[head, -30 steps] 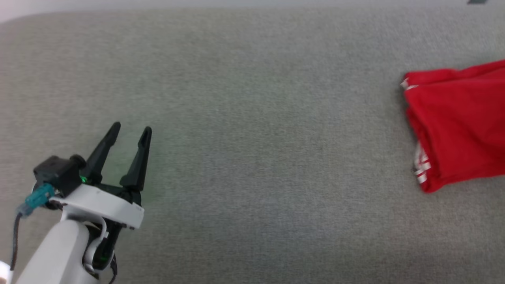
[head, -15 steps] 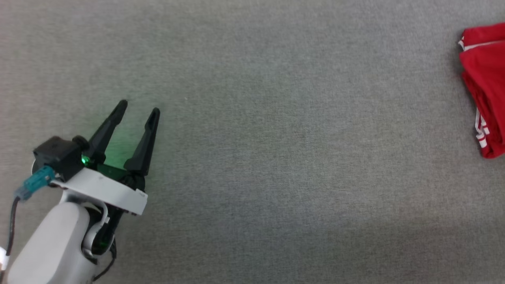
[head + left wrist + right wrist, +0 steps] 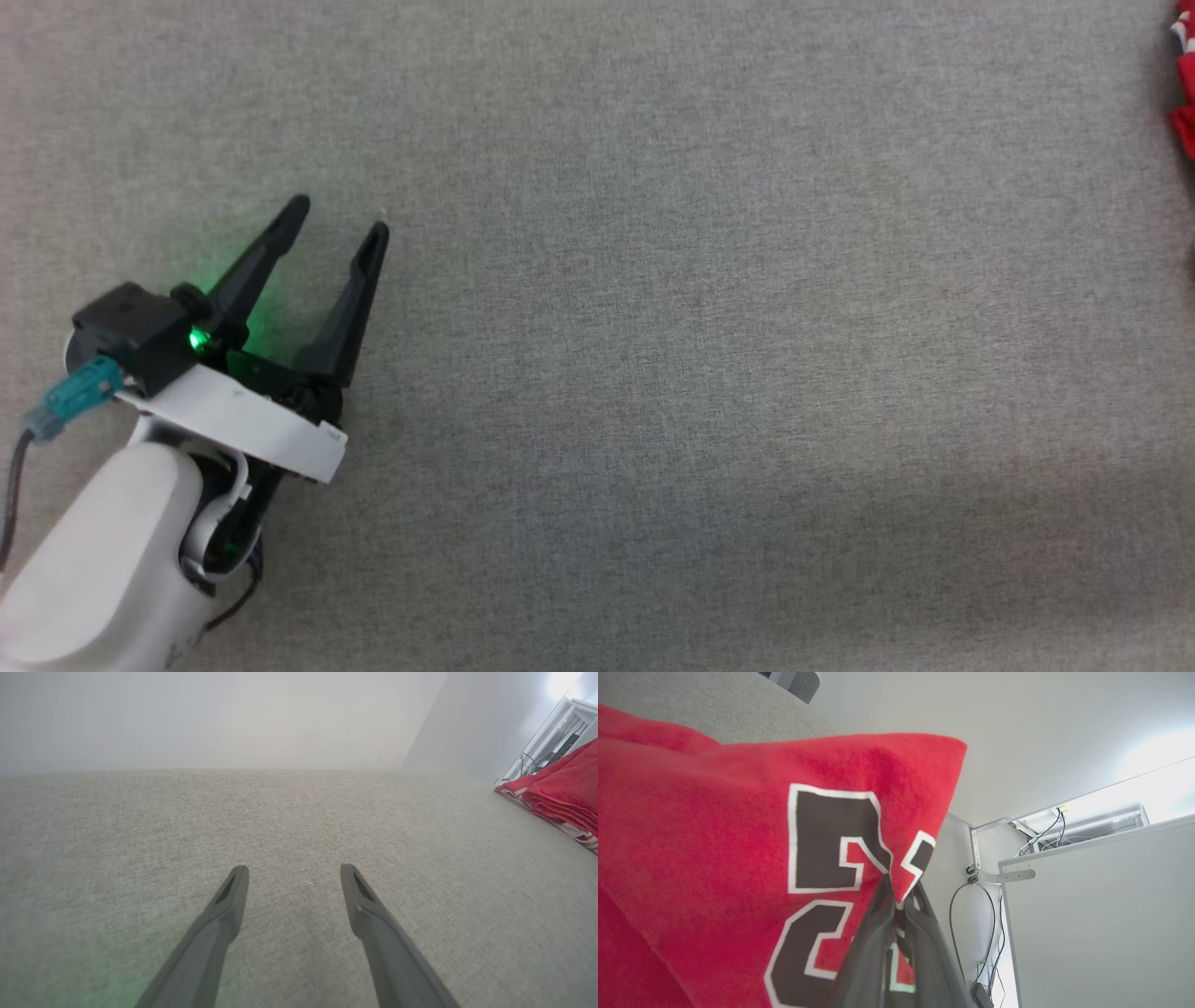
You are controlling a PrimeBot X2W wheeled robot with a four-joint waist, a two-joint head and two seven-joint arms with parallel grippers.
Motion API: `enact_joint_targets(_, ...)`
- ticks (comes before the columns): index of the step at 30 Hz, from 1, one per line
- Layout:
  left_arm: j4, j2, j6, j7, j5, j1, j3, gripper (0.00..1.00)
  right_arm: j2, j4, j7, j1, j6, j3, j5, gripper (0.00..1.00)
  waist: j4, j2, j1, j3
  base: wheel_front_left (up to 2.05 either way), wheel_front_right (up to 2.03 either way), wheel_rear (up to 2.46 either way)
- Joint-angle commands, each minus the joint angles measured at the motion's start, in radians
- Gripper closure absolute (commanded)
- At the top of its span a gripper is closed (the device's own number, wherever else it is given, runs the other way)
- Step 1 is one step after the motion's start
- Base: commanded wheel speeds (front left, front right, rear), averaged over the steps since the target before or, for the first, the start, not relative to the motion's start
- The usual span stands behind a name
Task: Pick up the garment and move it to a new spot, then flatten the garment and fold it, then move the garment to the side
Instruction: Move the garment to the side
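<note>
My left pincer is released, its two dark fingers spread wide with nothing between them, held over the grey fabric surface, and a green light glows at its base. The garment is well off to that pincer's right, a bunched red heap with striped trim along its near edge, clear of both fingers. My right pincer is clenched on the garment. Through its wrist camera I see the fingers pinching a fold of red cloth at the black, white-outlined number, and the cloth spreads up and left of the fingertips. To that pincer's right stand a white panel and dangling cables.
</note>
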Motion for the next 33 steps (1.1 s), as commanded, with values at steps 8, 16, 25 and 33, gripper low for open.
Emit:
enact_joint_targets(8, -0.003, 0.022, -0.002, -0.001, -0.017, -0.028, -0.02, 0.0, 0.059, 0.098, -0.042, -0.041, -0.002, -0.04, -0.051, 1.0, 0.012, -0.0001, 0.0, 0.036, 0.0, 0.0, 0.0)
enact_joint_targets(16, -0.003, 0.028, -0.001, -0.001, -0.024, -0.028, -0.026, 0.0, 0.131, 0.207, -0.067, -0.066, -0.002, -0.101, -0.086, 1.0, 0.032, -0.0001, 0.0, 0.046, 0.0, 0.0, 0.0)
enact_joint_targets(25, 0.0, 0.025, -0.001, -0.001, -0.03, -0.014, -0.013, 0.0, 0.172, 0.252, -0.09, -0.099, -0.002, -0.157, -0.139, 0.53, 0.038, -0.0001, 0.0, 0.02, 0.0, 0.0, 0.0)
enact_joint_targets(33, 0.016, 0.007, -0.001, -0.002, -0.033, 0.005, 0.0, 0.0, 0.184, 0.245, -0.121, -0.103, -0.002, -0.167, -0.148, 0.0, 0.049, -0.0001, 0.0, -0.049, 0.0, 0.0, 0.0)
